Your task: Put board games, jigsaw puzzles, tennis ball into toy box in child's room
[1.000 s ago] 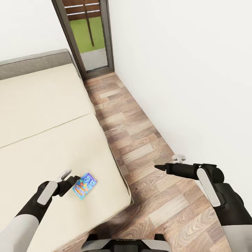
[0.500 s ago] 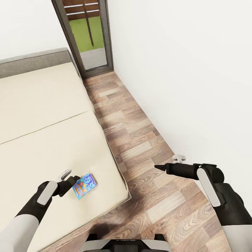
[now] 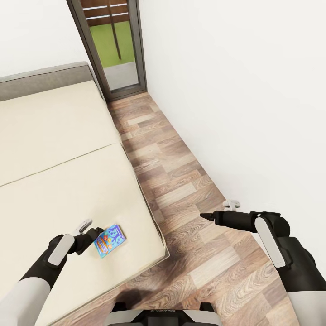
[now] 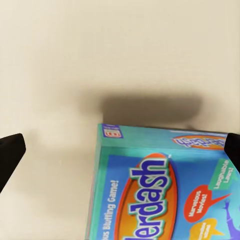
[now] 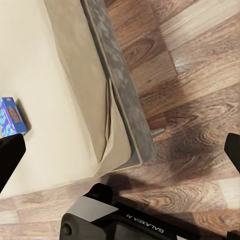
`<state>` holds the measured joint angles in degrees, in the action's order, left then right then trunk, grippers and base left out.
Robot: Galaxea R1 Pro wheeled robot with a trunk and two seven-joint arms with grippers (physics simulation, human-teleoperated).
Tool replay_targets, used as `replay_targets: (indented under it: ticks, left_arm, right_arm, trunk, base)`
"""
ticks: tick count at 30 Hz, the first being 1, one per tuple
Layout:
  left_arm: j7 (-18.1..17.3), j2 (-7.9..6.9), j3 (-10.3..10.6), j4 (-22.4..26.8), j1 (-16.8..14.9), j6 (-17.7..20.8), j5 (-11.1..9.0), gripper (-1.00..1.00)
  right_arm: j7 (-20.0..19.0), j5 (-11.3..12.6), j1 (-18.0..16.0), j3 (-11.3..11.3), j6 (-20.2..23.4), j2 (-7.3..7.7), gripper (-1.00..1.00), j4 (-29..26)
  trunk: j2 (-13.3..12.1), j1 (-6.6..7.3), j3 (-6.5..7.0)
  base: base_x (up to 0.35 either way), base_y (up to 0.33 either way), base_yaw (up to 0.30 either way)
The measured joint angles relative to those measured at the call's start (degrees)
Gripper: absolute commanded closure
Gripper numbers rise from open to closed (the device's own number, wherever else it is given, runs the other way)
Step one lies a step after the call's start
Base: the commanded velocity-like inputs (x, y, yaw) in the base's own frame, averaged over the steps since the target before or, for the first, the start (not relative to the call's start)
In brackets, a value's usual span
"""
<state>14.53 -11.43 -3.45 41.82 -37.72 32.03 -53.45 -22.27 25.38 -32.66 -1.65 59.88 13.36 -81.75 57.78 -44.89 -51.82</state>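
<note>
At the far left of the head view, the left gripper [image 3: 93, 234] reaches over the bed [image 3: 54, 149], a low cream mattress on a thin grey frame. Its fingers are spread, and a small blue-white board game [image 3: 109, 240] lies flat on the mattress near the bed's front corner, right at the fingertips. In the left wrist view the game [image 4: 165, 190] lies at the lower right, running on beneath the dark right fingertip, cover facing up, with a shadow on the mattress beside it. The jaws do not bracket the box and do not appear to press on it.

To the right of the bed runs a strip of wood floor [image 3: 181, 181], leading back to a glass door [image 3: 113, 45]. A white wall [image 3: 249, 90] stands further right.

At the right, the right gripper [image 3: 207, 217] hangs over the floor, holding nothing. In the right wrist view its fingertips sit far apart at the frame's edges, so it looks open.

The risks, as a judgement: the box is flat and thin, so closing the fingers could catch only an edge, or push it along the soft mattress rather than clamp it. It lies close to the bed's corner, so a nudge might slide it off onto the floor. A shallow pinch could also let it tilt and slip out on the way up.
</note>
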Motion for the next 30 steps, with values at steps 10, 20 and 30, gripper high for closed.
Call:
replay_targets:
  ticks: [10,20,30]
  left_arm:
    - [0.00,0.00,0.00,0.00,0.02,0.00,-0.08,-1.00]
    - [0.00,-0.03,0.01,-0.02,0.01,0.00,-0.39,-1.00]
    - [0.01,-0.05,-0.03,-0.02,0.01,0.00,-0.48,-1.00]
  right_arm:
    - [0.00,0.00,0.00,0.00,0.00,-0.03,-1.00,-0.04]
    - [0.00,0.02,0.01,0.01,0.00,-0.03,-1.00,-0.06]
    - [0.00,0.02,0.01,0.01,0.00,-0.02,-1.00,-0.06]
  trunk:
    - [0.00,0.00,0.00]
    - [0.00,0.00,0.00]
    - [0.00,0.00,0.00]
  base:
    - [-0.001,0.000,-0.002]
    - [0.000,0.000,-0.135]
    - [0.000,0.000,-0.227]
